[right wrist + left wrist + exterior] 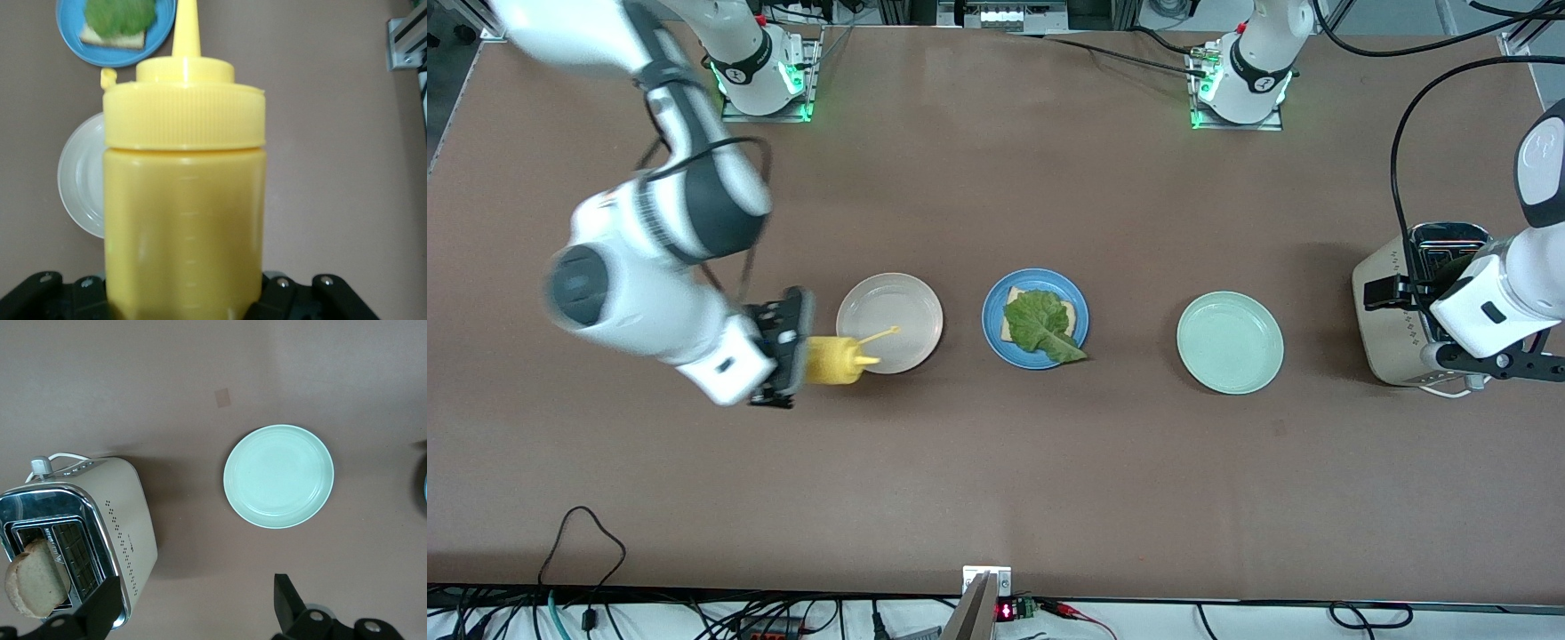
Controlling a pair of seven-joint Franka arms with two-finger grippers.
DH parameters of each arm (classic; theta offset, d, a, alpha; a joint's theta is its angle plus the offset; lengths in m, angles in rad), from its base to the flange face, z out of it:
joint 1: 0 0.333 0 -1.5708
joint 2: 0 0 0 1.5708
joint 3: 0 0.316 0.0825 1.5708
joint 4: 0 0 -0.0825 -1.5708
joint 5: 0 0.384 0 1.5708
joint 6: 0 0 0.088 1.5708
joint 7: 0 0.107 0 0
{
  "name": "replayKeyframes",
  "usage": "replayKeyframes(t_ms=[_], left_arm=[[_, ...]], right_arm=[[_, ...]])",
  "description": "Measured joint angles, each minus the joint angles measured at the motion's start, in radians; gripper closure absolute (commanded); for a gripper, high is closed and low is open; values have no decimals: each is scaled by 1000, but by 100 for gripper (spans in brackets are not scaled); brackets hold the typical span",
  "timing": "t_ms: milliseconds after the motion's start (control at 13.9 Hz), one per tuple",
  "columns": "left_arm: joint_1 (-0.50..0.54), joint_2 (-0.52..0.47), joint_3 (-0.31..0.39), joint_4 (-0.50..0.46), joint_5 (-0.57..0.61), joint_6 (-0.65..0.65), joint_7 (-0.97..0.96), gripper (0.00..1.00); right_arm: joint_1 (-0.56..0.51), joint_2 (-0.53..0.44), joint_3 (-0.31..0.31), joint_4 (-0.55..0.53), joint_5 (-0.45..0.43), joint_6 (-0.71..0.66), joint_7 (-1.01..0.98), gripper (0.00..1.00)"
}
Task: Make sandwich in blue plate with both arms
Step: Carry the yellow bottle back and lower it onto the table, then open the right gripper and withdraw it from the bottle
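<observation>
Half built: at frame centre the blue plate [1035, 318] holds one bread slice [1011, 313] under lettuce [1040, 324], while the right hand [783, 360] grips a tipped mustard bottle [834, 359] at lower left and the left hand [193, 603], spread empty over the toaster [1405, 307] at the right edge, must fetch the top slice [35, 580].

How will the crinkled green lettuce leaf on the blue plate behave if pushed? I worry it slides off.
The crinkled green lettuce leaf probably is floppy and light. Its tip overhangs the round blue plate, so a push likely shifts it off the light-brown bread slice.

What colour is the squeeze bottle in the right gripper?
Yellow: the plastic squeeze bottle with its pointed nozzle, clamped in the right gripper, shows best in the right wrist view.
</observation>
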Motion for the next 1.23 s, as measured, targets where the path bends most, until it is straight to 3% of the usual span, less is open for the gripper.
replayKeyframes(t_ms=[216,577,1226], left_arm=[[0,0,0,0,0,0,0,0],[0,0,0,0,0,0,0,0],[4,0,0,0,0,0,0,0]], right_arm=[[-113,6,0,-8,232,-48,-147,72],[-223,60,0,-22,519,-137,-374,71],[-458,357,-2,-53,811,-343,-838,71]])
